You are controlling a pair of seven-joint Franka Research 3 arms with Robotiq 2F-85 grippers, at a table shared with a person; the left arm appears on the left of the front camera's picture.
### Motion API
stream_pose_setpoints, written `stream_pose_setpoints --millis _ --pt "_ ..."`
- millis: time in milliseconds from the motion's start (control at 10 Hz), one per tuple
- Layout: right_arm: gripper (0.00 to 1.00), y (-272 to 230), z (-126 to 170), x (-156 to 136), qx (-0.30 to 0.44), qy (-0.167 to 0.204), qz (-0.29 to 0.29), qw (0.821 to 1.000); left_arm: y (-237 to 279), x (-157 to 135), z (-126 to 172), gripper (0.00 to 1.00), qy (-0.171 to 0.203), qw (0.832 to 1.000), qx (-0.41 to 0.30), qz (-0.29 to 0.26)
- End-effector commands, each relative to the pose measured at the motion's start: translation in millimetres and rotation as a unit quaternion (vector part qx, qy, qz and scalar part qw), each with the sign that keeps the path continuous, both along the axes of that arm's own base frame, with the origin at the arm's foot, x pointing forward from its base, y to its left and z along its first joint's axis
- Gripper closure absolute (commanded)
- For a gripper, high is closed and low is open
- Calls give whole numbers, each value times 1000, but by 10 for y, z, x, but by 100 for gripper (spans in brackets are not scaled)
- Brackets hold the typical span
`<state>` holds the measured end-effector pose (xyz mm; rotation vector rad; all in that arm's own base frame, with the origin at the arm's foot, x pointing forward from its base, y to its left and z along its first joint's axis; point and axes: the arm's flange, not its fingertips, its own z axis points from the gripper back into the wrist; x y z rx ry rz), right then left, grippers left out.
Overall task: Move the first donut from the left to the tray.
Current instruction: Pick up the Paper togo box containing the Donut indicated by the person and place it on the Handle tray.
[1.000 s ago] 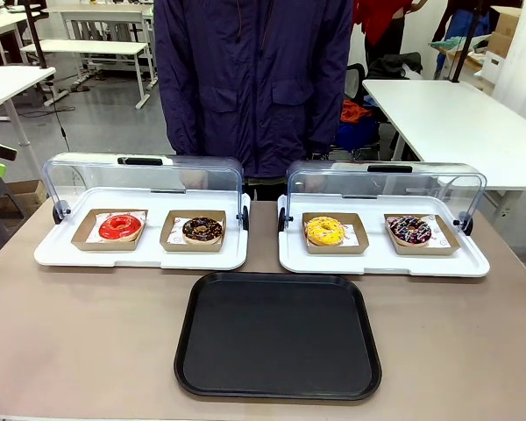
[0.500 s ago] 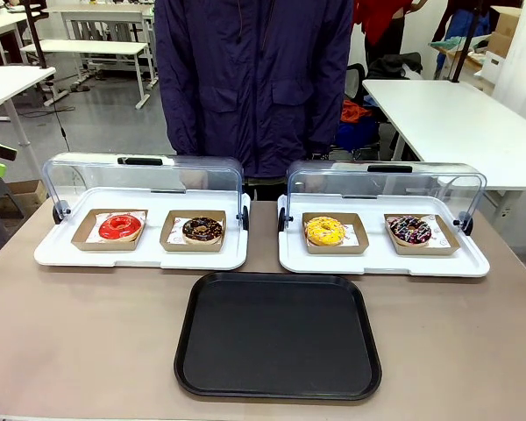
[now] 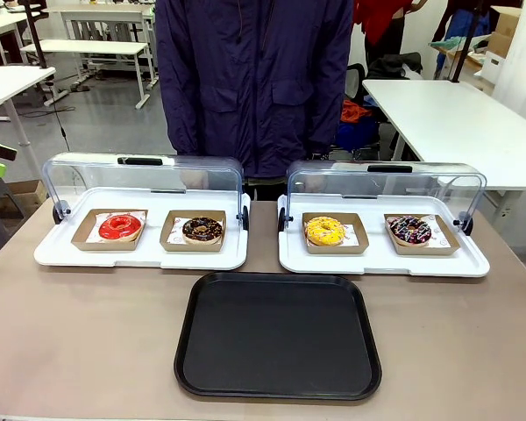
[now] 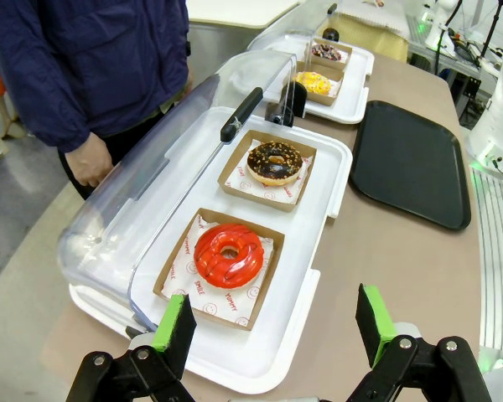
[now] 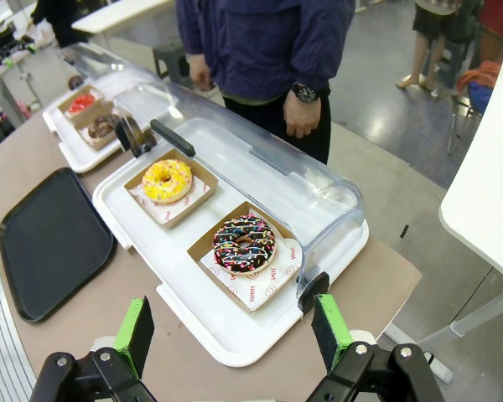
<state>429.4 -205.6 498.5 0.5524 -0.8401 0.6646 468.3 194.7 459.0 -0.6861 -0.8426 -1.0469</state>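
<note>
A ring donut with glossy red icing (image 4: 229,255) sits in a shallow brown cardboard tray (image 4: 201,311), on a white serving tray (image 4: 277,335) under a raised clear lid (image 4: 151,193), well apart from the flat black plastic tray (image 3: 278,338). The left gripper (image 4: 275,310) hovers near it, jaws spread and empty. The right gripper (image 5: 233,328) is spread and empty too. Risks: pads smearing the icing, thin cardboard tipping, or nudging the neighbouring chocolate-glazed donut (image 4: 274,162).
</note>
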Motion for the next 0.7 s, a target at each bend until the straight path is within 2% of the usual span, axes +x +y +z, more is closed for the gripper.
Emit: stream_pose_setpoints --millis 0,600 --pt "0 22 -11 3 5 -16 3 1000 -16 -18 32 0 -3 1000 -1 -1" --pt "0 22 -11 3 5 -16 3 1000 -16 -18 32 0 -3 1000 -1 -1"
